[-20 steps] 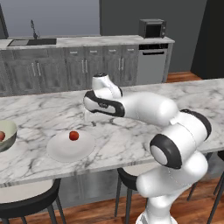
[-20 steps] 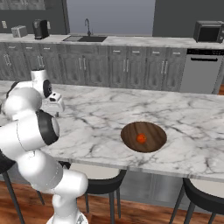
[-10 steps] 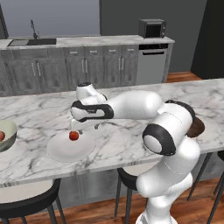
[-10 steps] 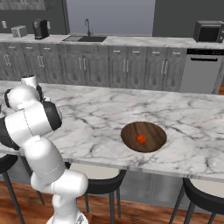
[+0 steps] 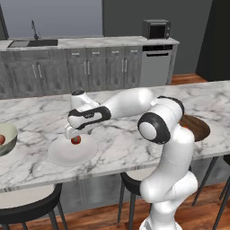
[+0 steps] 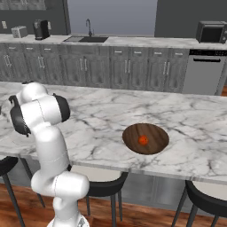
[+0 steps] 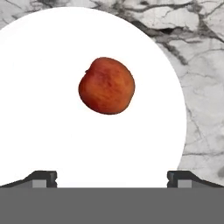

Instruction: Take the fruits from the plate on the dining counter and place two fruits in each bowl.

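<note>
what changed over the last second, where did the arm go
The arm swung left across the counter and came down, so the hand now hangs open just over the last fruit on the plate. Nothing was taken or let go. The fruit, the plate and the fruit in the brown bowl stayed put.

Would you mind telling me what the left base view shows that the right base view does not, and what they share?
Left base view: the white plate with one fruit on it, the gripper just above that fruit, and the pale bowl holding a red fruit.

Right base view: the whole of the dark brown bowl, with an orange fruit in it.

Both: the marble dining counter, the arm, and the grey kitchen cabinets behind.
</note>
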